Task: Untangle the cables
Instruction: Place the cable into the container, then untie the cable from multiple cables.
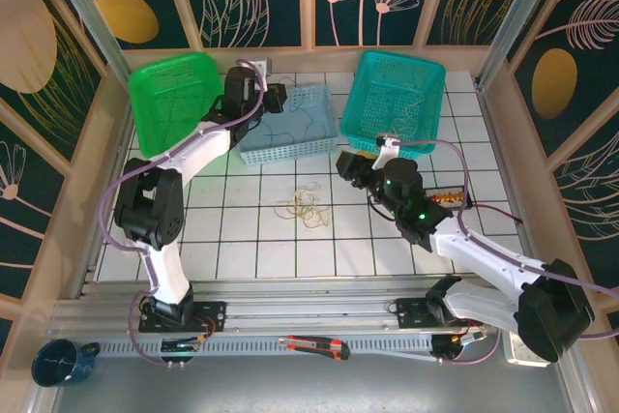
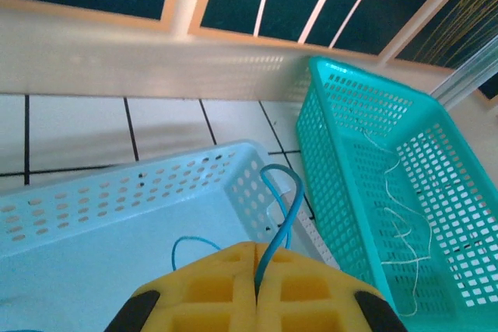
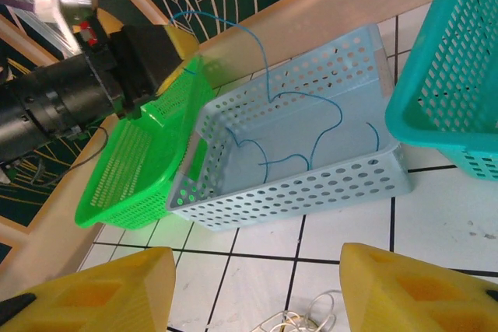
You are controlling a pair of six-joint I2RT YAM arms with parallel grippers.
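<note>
Over the pale blue basket (image 1: 290, 154), left jaws pinch a blue cable (image 2: 286, 223) — its tail coils inside; right jaws stand parted near yellowish cables (image 1: 306, 206) on the bench (image 1: 242, 244).

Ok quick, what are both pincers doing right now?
Left pincer: closed on the blue cable.
Right pincer: open, holding nothing.

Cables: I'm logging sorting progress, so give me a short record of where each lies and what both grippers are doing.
blue cable: one end held up, the rest in the light blue basket
white cable: lying in the teal basket
pale yellowish cable: loose loops on the tiled table
left gripper: shut on the blue cable, above the light blue basket
right gripper: open, holding nothing, near the pale yellowish cable
</note>
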